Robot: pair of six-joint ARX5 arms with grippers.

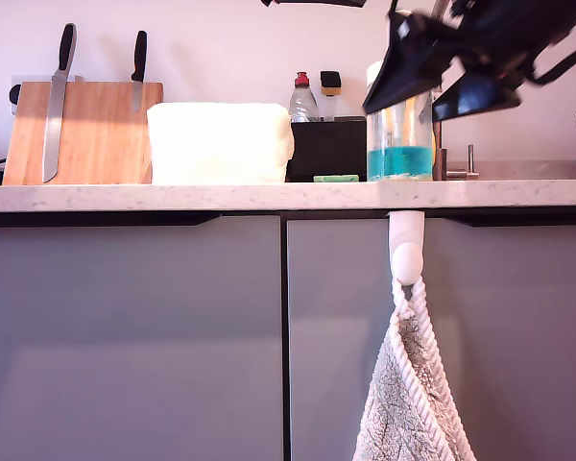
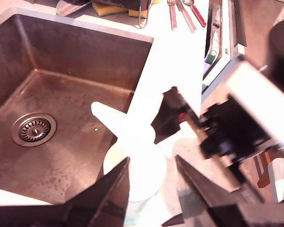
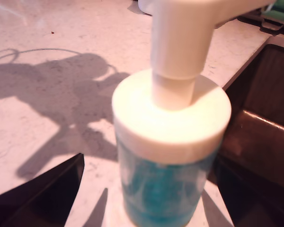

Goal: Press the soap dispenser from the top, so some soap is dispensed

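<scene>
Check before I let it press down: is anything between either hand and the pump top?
Nothing visible. My first hand hangs open directly above the tall clear soap dispenser's white plunger; my second hand brackets the bottle.

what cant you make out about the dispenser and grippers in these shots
- Exterior view: the soap dispenser top is hidden behind the dark arms, so contact with the plunger cannot be told.
- First wrist view: my first gripper straddles the overexposed white pump; its outline washes out and the soap is unseen.
- Second wrist view: the spout runs off the frame edge; my second gripper shows only dark finger edges.
- Dispensed soap shows in no view.
</scene>
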